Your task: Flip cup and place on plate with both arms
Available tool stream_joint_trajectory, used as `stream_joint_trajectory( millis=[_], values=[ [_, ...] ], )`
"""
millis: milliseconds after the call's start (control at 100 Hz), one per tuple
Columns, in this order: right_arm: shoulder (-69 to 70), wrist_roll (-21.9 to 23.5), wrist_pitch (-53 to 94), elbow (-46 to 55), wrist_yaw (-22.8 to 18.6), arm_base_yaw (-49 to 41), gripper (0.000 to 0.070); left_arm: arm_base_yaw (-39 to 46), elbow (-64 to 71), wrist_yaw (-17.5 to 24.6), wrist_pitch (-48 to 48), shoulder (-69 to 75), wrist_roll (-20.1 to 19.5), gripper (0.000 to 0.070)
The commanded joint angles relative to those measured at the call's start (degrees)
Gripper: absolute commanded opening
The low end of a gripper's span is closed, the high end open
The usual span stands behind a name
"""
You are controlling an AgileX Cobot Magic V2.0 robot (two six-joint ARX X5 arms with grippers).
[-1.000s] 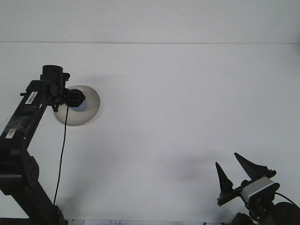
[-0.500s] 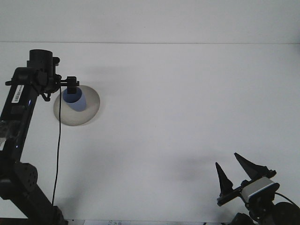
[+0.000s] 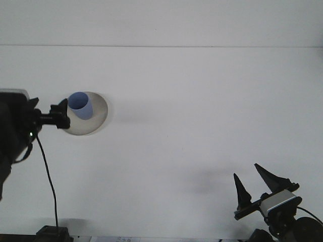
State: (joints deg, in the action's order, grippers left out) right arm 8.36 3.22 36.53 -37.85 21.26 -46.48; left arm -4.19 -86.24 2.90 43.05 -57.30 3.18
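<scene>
Cup (image 3: pixel 81 105), a blue one, is standing on the grey plate (image 3: pixel 96 121) with its open mouth up, leaning a little. Plate and cup are sitting on the white bench (image 3: pixel 202 101), far over on the left. The left gripper (image 3: pixel 60 117) is hanging just beside the plate's left edge; I cannot tell how its fingers are set. The right gripper (image 3: pixel 255 185) is resting low at the right, well apart from the plate, with its fingers (image 3: pixel 241 189) spread wide and holding nothing.
</scene>
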Motion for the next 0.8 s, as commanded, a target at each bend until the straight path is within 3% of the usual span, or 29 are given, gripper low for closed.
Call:
stream_joint_trajectory(
  millis=[0, 190, 350, 500, 540, 570, 600, 650, 670, 790],
  values=[
    [-0.02, -0.48, -0.52, -0.44, 0.24, -0.55, 0.0494, -1.7, 8.44, 0.15, -4.37, 6.8, 2.01, 0.0543],
    [-0.02, -0.44, -0.5, -0.44, 0.24, -0.55, 0.0496, -7.48, 32.81, 1.05, -13.73, 26.1, 10.49, 0.0543],
    [-0.02, -0.42, -0.46, -0.44, 0.2, -0.55, 0.0496, -9.09, 45.46, 1.95, -14.64, 36.57, 11.52, 0.0543],
    [-0.02, -0.22, -0.33, -0.44, -0.39, -0.55, 0.0493, -9.11, 49.13, 2.14, -13.6, 41.33, 12.41, 0.0527],
    [-0.02, -0.2, -0.31, -0.44, -0.44, -0.55, 0.0476, -9.11, 49.13, 2.14, -13.55, 41.79, 12.39, 0.046],
    [-0.02, -0.2, -0.31, -0.44, -0.44, -0.55, 0.0423, -9.14, 49.13, 2.14, -13.55, 42.03, 12.41, 0.0361],
    [-0.02, -0.2, -0.28, -0.44, -0.42, -0.55, 0.0321, -9.14, 49.13, 2.21, -13.51, 42.16, 12.48, 0.0231],
    [-0.02, -0.2, -0.09, -0.44, -0.42, -0.55, 0.007, -9.14, 49.13, 2.36, -13.14, 42.25, 12.57, 0.0],
    [-0.02, -0.22, -0.04, -0.44, -0.42, -0.55, 0.0, -9.11, 49.13, 2.36, -12.98, 42.32, 12.68, 0.0],
    [-0.02, -0.2, 0.13, -0.44, -0.26, -0.55, 0.0006, -9.11, 49.13, 2.36, -12.81, 42.34, 12.7, 0.0012]
  ],
)
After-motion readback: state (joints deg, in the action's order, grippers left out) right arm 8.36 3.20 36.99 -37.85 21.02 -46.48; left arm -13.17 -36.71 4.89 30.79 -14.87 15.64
